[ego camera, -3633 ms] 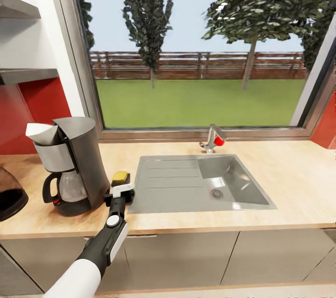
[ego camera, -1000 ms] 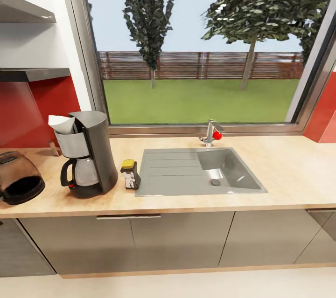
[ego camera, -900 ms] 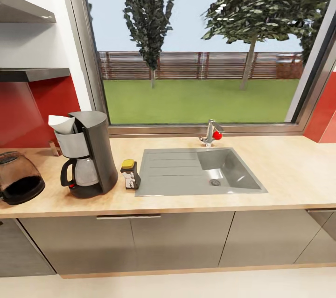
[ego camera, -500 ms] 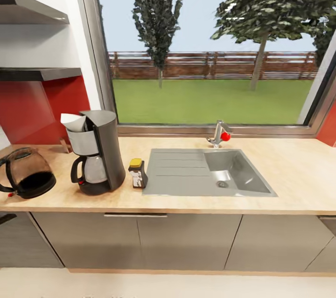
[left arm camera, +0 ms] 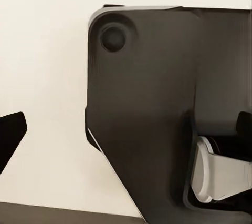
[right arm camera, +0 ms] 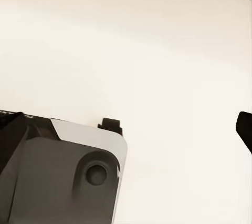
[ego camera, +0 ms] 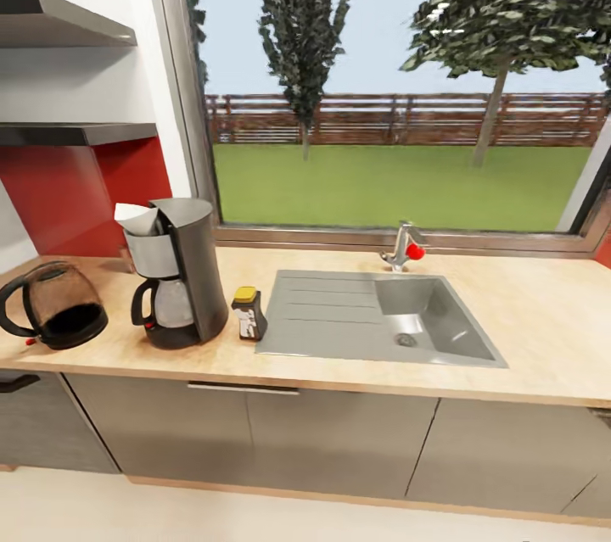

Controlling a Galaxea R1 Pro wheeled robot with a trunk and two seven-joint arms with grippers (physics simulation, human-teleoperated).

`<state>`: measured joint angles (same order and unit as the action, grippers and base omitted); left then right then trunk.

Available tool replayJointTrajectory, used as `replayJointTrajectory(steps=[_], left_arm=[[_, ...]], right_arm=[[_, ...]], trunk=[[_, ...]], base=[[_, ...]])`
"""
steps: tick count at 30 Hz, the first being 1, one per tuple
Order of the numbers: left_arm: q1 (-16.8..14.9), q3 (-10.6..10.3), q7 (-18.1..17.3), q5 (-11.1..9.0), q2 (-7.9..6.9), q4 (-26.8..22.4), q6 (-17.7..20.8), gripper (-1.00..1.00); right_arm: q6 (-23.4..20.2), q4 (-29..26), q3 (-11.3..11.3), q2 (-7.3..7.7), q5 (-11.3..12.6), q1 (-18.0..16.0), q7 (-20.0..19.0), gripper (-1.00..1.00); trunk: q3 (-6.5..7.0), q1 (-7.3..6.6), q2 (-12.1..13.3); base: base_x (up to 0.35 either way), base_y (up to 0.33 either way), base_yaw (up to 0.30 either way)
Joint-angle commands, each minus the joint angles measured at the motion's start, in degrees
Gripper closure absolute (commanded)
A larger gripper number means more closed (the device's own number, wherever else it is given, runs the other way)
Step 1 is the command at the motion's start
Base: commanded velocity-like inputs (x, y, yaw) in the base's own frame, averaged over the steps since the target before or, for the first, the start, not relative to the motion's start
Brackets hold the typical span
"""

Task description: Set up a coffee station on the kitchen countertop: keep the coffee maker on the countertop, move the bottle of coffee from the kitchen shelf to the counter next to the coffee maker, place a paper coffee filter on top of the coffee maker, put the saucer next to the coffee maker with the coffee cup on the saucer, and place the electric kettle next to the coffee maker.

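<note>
The coffee maker (ego camera: pixel 182 271) stands on the kitchen countertop (ego camera: pixel 526 321) left of the sink. A white paper coffee filter (ego camera: pixel 136 218) sits in its top. Close to its right side stands the bottle of coffee (ego camera: pixel 249 315), upright with a yellow lid. The electric kettle (ego camera: pixel 58 304) rests on the counter a short gap to the coffee maker's left. The kitchen shelf (ego camera: pixel 76 133) hangs on the wall above. The saucer and coffee cup are out of view. My left gripper (left arm camera: pixel 126 134) and right gripper (right arm camera: pixel 126 129) are open over pale floor, with nothing between the fingers.
A steel sink (ego camera: pixel 373 326) with a red-knobbed faucet (ego camera: pixel 403 247) is set in the counter under a wide window. Grey cabinet fronts (ego camera: pixel 339 440) run below. A second dark shelf (ego camera: pixel 59 20) sits higher up. My dark base (left arm camera: pixel 152 108) shows in the wrist views.
The left arm, which was at the bottle of coffee, has let go and left the head view. The camera has backed away and turned left, bringing the whole kettle into view.
</note>
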<state>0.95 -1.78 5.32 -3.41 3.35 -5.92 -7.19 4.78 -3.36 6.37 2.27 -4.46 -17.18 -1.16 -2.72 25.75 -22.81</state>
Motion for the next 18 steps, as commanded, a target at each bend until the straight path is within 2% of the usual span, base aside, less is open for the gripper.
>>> replayJointTrajectory(steps=[1,6,18], left_arm=[[0.0,-0.2,0.2,-0.4,0.04,-0.1,-0.1,-1.0],[0.0,-0.2,0.2,-0.4,0.13,-0.1,-0.2,-1.0],[0.0,0.0,0.2,-0.6,0.13,-0.6,-0.5,-1.0]], right_arm=[[0.1,0.0,0.1,0.06,-0.5,0.0,-0.1,-1.0],[0.2,0.0,0.1,0.18,-0.5,0.0,-0.2,-1.0],[0.2,0.1,0.1,0.11,-0.5,0.0,-0.2,-1.0]], trunk=[[-0.11,0.03,-0.1],[-0.11,0.03,-0.1],[-0.11,0.03,-0.1]], base=[[0.0,-0.273,-0.098],[0.0,-0.277,-0.229],[0.0,-0.284,-0.297]])
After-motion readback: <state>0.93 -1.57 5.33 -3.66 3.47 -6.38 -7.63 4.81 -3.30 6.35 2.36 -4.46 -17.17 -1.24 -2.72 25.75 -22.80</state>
